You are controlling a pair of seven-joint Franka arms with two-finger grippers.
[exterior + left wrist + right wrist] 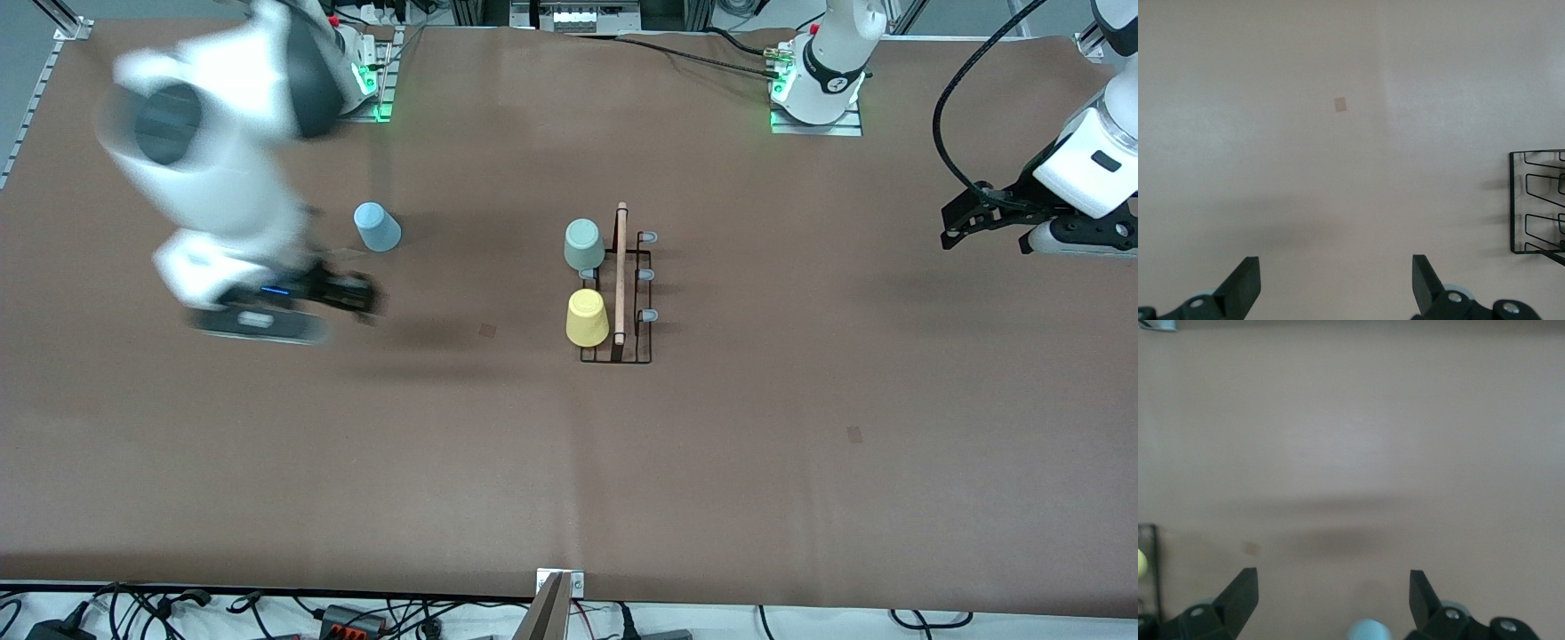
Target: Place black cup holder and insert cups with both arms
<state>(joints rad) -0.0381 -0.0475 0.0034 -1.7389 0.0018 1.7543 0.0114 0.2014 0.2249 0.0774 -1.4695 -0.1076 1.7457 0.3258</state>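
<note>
Front view: the black cup holder (617, 302) stands mid-desk on the brown desk (800, 427), its wooden rod handle (621, 272) running toward the camera; the sage green cup (583, 244) and the yellow cup (587, 317) sit upside down on it at the side toward the right arm's end, the yellow nearer the camera; the light blue cup (378, 227) stands apart, toward the right arm's end; the right gripper (348, 293), blurred, hangs just beside it, holding nothing; the left gripper (965, 222) waits over the left arm's end, empty.

Left wrist view: left gripper (1336, 283) jaws wide apart over bare desk; the holder's edge (1537, 200) shows.

Right wrist view: right gripper (1333, 597) jaws spread wide, empty; the blue cup (1368, 631) between them.
</note>
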